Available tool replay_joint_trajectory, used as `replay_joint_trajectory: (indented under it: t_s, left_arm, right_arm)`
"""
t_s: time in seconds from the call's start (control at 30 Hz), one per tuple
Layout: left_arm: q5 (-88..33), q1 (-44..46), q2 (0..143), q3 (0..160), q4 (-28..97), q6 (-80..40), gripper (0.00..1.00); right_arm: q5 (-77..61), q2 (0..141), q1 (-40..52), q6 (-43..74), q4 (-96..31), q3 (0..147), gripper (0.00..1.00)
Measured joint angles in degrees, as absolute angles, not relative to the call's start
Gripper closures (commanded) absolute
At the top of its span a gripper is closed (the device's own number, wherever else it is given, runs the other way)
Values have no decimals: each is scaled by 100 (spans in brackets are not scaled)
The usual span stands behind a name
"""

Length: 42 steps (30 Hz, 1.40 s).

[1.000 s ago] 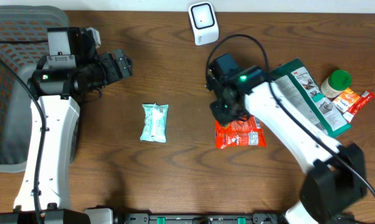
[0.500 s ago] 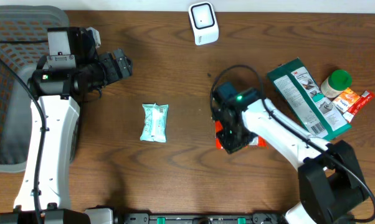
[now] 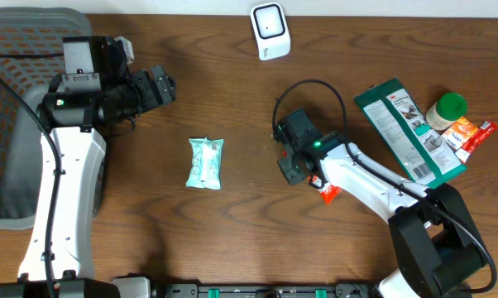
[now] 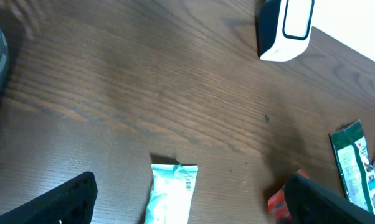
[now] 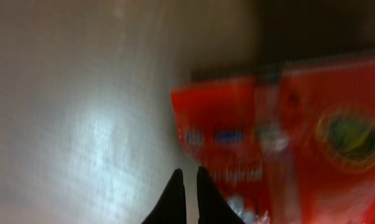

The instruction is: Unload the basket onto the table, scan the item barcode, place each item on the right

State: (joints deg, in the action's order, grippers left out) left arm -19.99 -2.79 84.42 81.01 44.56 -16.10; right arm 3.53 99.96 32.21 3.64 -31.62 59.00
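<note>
Overhead
Table [image 3: 232, 240]: dark brown wood grain; a pale strip shows past its far edge.
Basket [image 3: 9, 50]: grey mesh, at the far left corner.
Scanner [image 3: 270, 31]: white, upright at the middle of the far edge.
Wipes packet [image 3: 205, 163]: pale green, lying flat left of centre.
Right-edge clutter: a green box [image 3: 408, 128], a green-lidded bottle [image 3: 446, 110] and orange sachets [image 3: 471, 132].
Left gripper [image 3: 162, 85]: raised near the far left, jaws spread wide, nothing in them.
Right gripper [image 3: 292, 170]: low over the table, right of centre.
Red packet [image 3: 330, 193]: mostly hidden under the right arm; one corner shows just beside the gripper, on its near right side.

Left wrist
Fingers [image 4: 63, 202]: dark, in the two lower corners, far apart.
Between them: the wipes packet; the scanner lies toward the far edge, and the red packet peeks in by the right-hand finger.

Right wrist
Fingertips [image 5: 175, 193]: closed to a sliver.
Red packet: blurred, filling the right half, its edge beside the tips; whether a fold is pinched cannot be told.
</note>
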Motion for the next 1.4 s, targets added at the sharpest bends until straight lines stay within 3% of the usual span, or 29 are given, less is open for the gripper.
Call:
replay_joint_trajectory:
  t_s: [0.07,0.27,0.57,0.83,1.07,1.4]
  left_arm:
    - [-1999,-279,8442,8101,4458,-1610,4]
    - [-1999,-279,8442,8101,4456,-1610,4]
    - [-1999,-279,8442,8101,4456,-1610,4]
    - [-1999,-279,8442,8101,4458,-1610,4]
    - [-1999,-281,8442,8101,4460,-1612,4]
    - [-2040,-281,8442,8101,4200,-1651,4]
  right_arm:
    - [473,9996,3216,454,-2963,5909,98]
    - [567,9852,3006,744,-3728,6342,84]
    - [569,8809,1533,838,-5033,6814,88]
    - [558,9236,589,858,-4703,6226,87]
    - [165,9758,602,860,-4372,5673,93]
    - [-1155,9931,676,425,-4329,5483,90]
